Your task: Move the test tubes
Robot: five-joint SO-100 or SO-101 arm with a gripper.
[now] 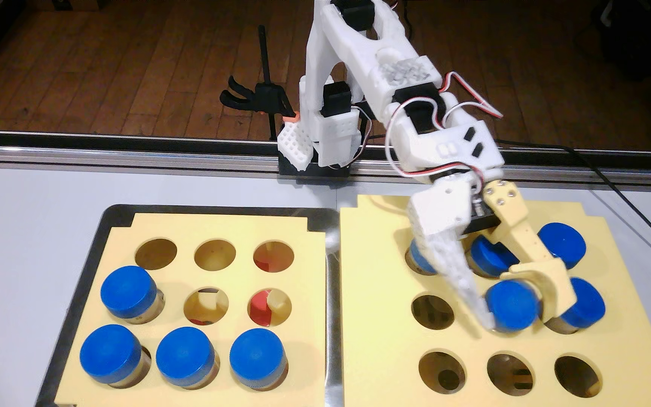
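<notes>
Test tubes [513, 306] sit cap-up across two yellow racks; I have the gripper [519, 313] on the one in the right rack's centre hole.

On my fixed view the left rack [214, 235], sitting in a metal tray [330, 313], holds four tubes: one at the left of its middle row [129, 291] and three along its bottom row; its other five holes are open. The right rack [375, 281] carries three tubes across its top row, one at the right of its middle row [584, 299], and the held one between, sunk to the cap, long axis upright. Its middle-left hole and bottom row are open. I see the white finger [468, 289] and the yellow finger [551, 289] closed against that blue cap's sides.
</notes>
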